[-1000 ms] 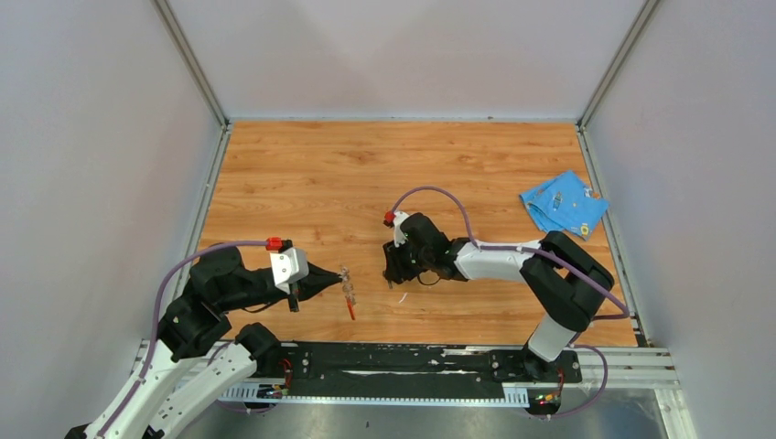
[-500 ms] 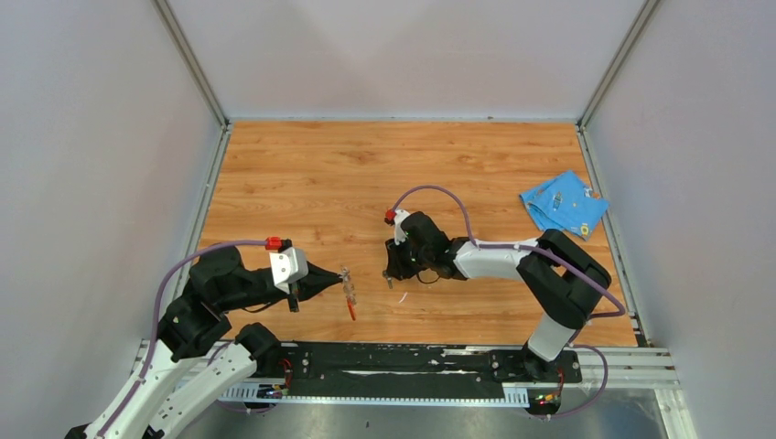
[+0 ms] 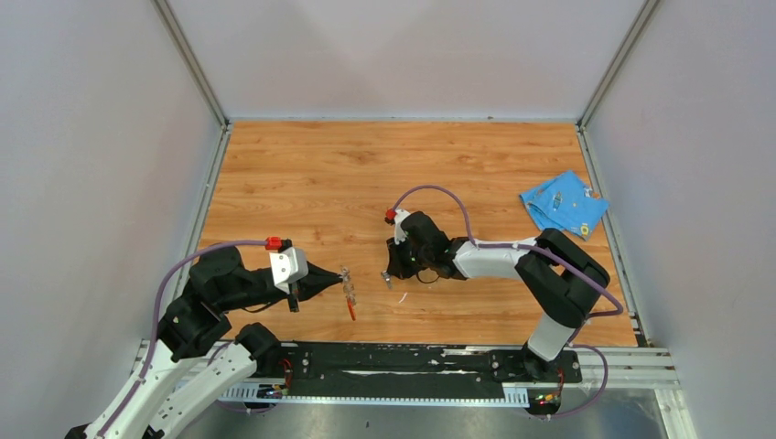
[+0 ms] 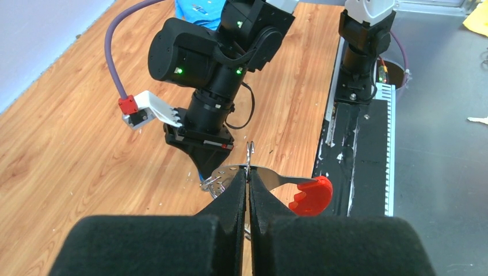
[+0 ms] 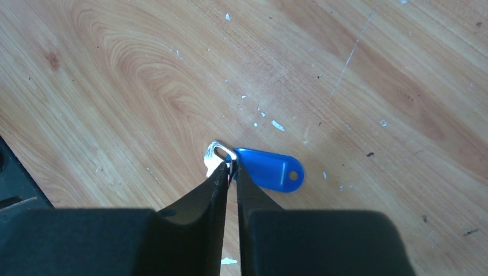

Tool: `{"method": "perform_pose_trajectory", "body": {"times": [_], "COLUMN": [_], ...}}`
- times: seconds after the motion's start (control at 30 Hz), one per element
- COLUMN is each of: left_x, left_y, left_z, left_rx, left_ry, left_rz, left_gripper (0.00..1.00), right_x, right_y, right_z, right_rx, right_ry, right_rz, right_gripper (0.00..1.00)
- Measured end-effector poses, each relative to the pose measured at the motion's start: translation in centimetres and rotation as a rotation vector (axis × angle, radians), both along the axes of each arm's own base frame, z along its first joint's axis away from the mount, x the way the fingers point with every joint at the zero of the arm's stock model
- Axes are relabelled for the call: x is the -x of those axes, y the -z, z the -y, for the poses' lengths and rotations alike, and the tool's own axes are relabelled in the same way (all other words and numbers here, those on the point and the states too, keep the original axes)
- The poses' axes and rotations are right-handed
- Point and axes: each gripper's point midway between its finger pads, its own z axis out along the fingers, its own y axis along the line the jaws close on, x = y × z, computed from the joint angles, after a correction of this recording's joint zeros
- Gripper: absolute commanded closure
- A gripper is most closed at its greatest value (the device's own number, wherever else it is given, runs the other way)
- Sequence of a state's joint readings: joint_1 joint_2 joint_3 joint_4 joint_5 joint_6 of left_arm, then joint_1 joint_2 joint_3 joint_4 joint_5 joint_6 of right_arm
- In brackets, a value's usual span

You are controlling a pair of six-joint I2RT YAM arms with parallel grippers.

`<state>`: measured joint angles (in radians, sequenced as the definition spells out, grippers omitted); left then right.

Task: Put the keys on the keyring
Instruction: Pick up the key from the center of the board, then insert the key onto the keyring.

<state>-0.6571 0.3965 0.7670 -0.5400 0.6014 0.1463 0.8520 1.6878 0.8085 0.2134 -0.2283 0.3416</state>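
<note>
My right claw point(image 5: 231, 170) has just pinched the blue key point(image 5: 268, 168); my left claw point(image 4: 248, 176) grips the keyring point(image 4: 311, 196). Threading comes next.

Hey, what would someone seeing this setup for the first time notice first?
The left gripper is shut on the keyring, whose red end sticks out near the table's front edge. Just right of it, the right gripper pinches a blue-headed key lying on the wooden table. A blue cloth lies at the far right.

Robot lab: panel-walled wooden table point(image 3: 366, 165).
</note>
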Motion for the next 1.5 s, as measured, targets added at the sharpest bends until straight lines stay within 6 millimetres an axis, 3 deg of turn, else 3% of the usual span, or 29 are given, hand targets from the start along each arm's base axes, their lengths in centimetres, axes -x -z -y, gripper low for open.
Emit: {"method": "perform_pose_trajectory", "body": {"times": [0.13, 0.4, 0.5, 0.6, 0.73, 0.8, 0.83, 0.97, 1.07, 1.2, 1.43, 1.5], "left_x": [0.0, -0.1, -0.8, -1.7, -2.3, -2.3, -2.3, -2.4, -2.5, -2.6, -2.8, -2.8], "left_y": [0.0, 0.0, 0.2, 0.5, 0.9, 1.0, 1.0, 1.2, 1.6, 1.6, 2.1, 2.1], "left_z": [0.0, 0.0, -0.2, -0.3, -0.3, -0.3, -0.3, -0.3, -0.3, -0.2, -0.2, -0.2], "left_rx": [0.000, -0.003, -0.015, -0.033, -0.050, -0.056, -0.058, -0.067, -0.078, -0.081, -0.088, -0.089], "left_ry": [0.000, -0.006, -0.038, -0.074, -0.094, -0.092, -0.091, -0.084, -0.082, -0.081, -0.083, -0.086], "left_rz": [0.001, 0.005, 0.010, 0.010, 0.002, 0.007, 0.011, 0.030, 0.039, 0.044, 0.037, 0.034], "left_gripper": [1.00, 1.00, 1.00, 1.00, 1.00, 1.00, 1.00, 1.00, 1.00, 1.00, 1.00, 1.00], "right_x": [0.0, 0.5, 1.0, 1.7, 3.2, 4.8, 6.6, 9.5, 10.6, 11.3, 11.1, 11.3], "right_y": [0.0, -0.2, -1.1, -3.7, -9.9, -12.9, -14.9, -17.0, -17.8, -19.9, -25.5, -26.2], "right_z": [0.0, -0.1, 0.1, 0.3, 0.2, -0.2, -0.6, -0.9, -1.0, -1.6, -3.6, -4.0], "right_rx": [0.002, -0.009, -0.022, -0.063, -0.169, -0.214, -0.249, -0.284, -0.278, -0.280, -0.343, -0.348], "right_ry": [-0.001, -0.024, -0.051, -0.091, -0.168, -0.226, -0.284, -0.375, -0.415, -0.442, -0.446, -0.450], "right_rz": [-0.001, -0.012, -0.003, 0.034, 0.171, 0.259, 0.315, 0.379, 0.399, 0.430, 0.507, 0.521], "right_gripper": [0.99, 1.00, 1.00, 1.00, 1.00, 1.00, 1.00, 1.00, 1.00, 1.00, 1.00, 1.00]}}
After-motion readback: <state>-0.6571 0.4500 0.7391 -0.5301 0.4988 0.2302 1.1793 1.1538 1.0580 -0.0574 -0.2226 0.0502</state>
